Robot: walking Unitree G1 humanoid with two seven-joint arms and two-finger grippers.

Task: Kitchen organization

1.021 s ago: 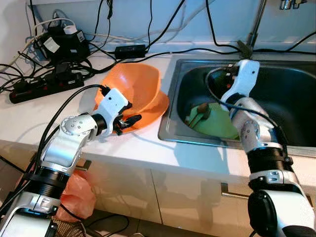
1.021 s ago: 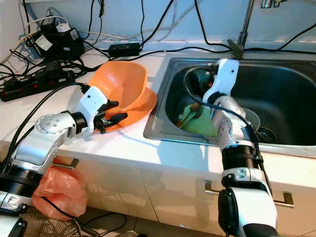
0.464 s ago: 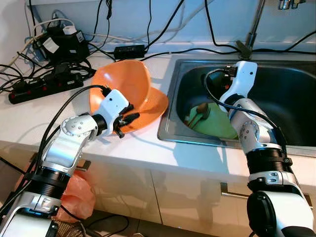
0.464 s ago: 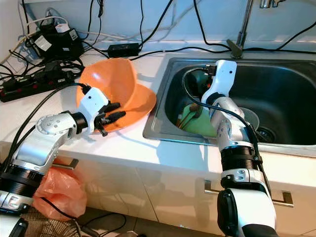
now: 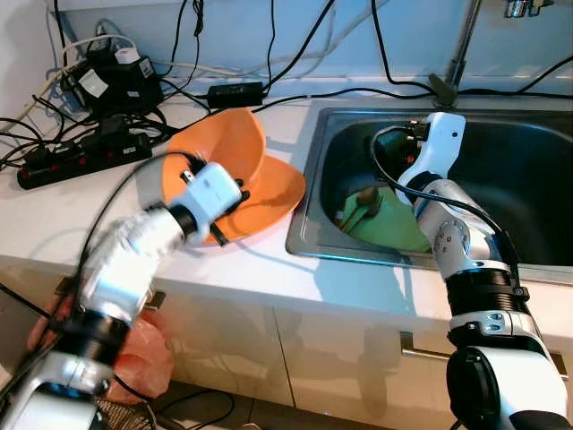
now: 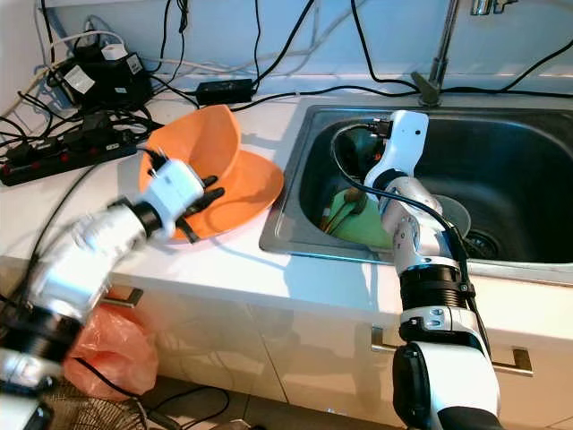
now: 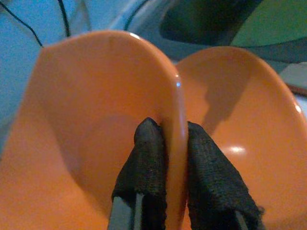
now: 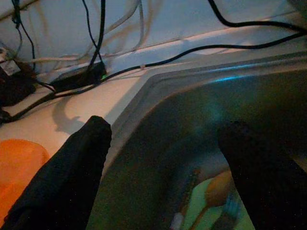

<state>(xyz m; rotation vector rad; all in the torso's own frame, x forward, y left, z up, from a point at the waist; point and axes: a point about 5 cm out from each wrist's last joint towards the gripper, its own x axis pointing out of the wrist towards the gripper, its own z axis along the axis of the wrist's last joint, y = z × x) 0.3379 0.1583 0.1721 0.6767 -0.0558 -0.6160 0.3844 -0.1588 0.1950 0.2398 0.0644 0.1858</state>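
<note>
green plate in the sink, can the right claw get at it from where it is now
Probably yes: the right claw hangs open over the sink, and the green plate lies just below with only utensils on it.

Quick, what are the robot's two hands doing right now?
Left gripper: shut on the rim of the upper orange bowl, which is tilted up.
Right gripper: open, holding nothing, above the sink.

— Any words, brands or numbers to read here?
— None. No print shows on any surface.
— Labels on the plugs or adapters?
— Too small and blurred to make out.
</note>
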